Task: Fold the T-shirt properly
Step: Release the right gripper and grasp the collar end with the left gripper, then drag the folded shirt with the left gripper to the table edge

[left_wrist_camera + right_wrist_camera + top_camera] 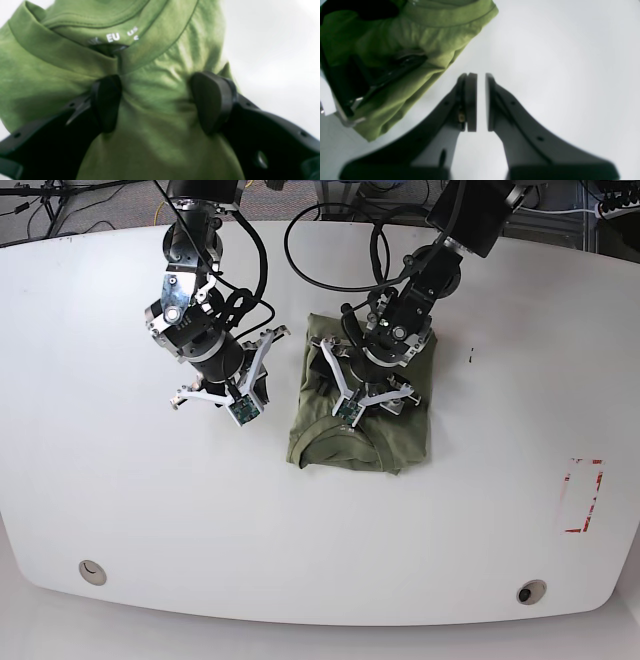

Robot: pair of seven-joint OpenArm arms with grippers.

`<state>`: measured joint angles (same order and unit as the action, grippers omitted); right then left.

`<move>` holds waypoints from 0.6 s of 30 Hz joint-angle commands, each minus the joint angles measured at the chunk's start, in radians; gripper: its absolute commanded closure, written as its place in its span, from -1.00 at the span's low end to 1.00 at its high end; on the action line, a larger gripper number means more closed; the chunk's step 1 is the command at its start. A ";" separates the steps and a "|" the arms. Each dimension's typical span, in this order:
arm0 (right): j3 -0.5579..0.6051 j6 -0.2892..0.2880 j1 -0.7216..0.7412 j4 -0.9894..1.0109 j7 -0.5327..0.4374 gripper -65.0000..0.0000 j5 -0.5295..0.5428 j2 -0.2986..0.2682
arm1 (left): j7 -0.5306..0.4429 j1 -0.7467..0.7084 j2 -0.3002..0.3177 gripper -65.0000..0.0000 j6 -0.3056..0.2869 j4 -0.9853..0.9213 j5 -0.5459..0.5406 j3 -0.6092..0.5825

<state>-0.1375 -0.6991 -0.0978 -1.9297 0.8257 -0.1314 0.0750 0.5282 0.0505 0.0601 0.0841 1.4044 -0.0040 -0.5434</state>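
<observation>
T-shirt (390, 430): olive green, folded into a compact rectangular bundle, lying on the white table (120, 510) near its middle, somewhat toward the far edge. The ribbed collar (345, 452) sits at the bundle's near end; white size lettering shows inside the neck in the left wrist view. Cloth wrinkled, edges uneven.

Left gripper (156, 102): poised directly over the T-shirt, arm reaching in from the far edge and angled down onto the bundle. Jaws spread wide, one black pad (107, 102) on each side of a stretch of green cloth just below the collar; nothing clamped between them. Whether the pads press the fabric cannot be told.

Right gripper (481, 102): over bare table just beside the T-shirt's long side, toward the table's left end as the base view shows it; arm descending from the far edge, wrist tilted. Jaws nearly closed, only a thin slit between the flat pads, holding nothing.

Table: red-outlined marking (583, 495) near the right end; two round fittings (92, 571) by the near edge; cables (330, 225) at the far edge.
</observation>
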 commanded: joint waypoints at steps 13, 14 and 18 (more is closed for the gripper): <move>0.000 0.001 0.027 -0.017 -0.018 0.84 0.008 0.003 | 0.079 -0.007 0.203 -0.38 0.007 0.034 -0.029 0.059; 0.000 0.001 0.028 -0.017 -0.018 0.84 0.008 0.003 | 0.079 -0.007 0.223 -0.38 -0.011 0.039 -0.054 0.078; 0.000 0.001 0.028 -0.017 -0.018 0.84 0.008 0.003 | 0.079 -0.007 0.280 -0.38 -0.074 0.040 -0.121 0.138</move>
<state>-0.1375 -0.6994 -0.0845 -1.9289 0.8314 -0.1314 0.0750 0.5125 0.0502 0.2966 0.0235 1.4521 -0.1280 -0.4309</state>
